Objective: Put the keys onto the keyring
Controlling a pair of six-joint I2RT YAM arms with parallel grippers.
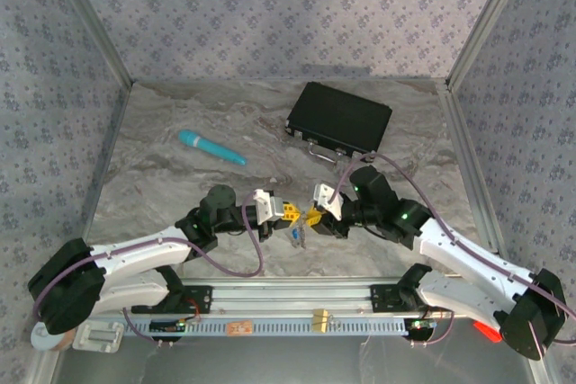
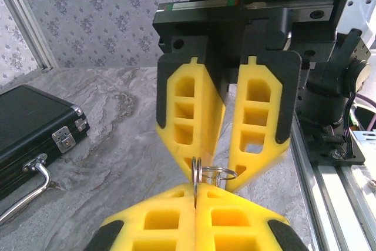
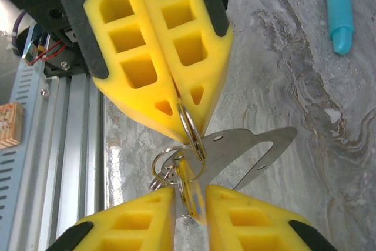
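i had two grippers meeting tip to tip over the near middle of the table (image 1: 180, 195). my left gripper (image 2: 197, 197) was clamped tight on the keyring (image 2: 195, 176): one thin silvery ring, pinched edge-on between the yellow pads and standing up out of the tips. my right gripper (image 3: 191, 201) faced it with its jaws a narrow way apart. the yellow key (image 3: 189, 183) sat in that gap, its head nearly filling it, and i could not tell whether the pads truly pressed on it. i counted two keys: that yellow one, and one blue key (image 1: 297, 236) hanging just below the two sets of tips in the top view. beside the yellow key hung a small bunch of little rings (image 3: 163, 166), looped through one another so that i could not count them. one flat silvery tab (image 3: 247, 148) with a slot in it reached out sideways from the spot where the keyring was pinched. whether either key was threaded on the keyring i could not make out. farther back lay one black case (image 1: 339, 119) with a metal handle, and to its left, well apart, one teal pen (image 1: 211, 147).
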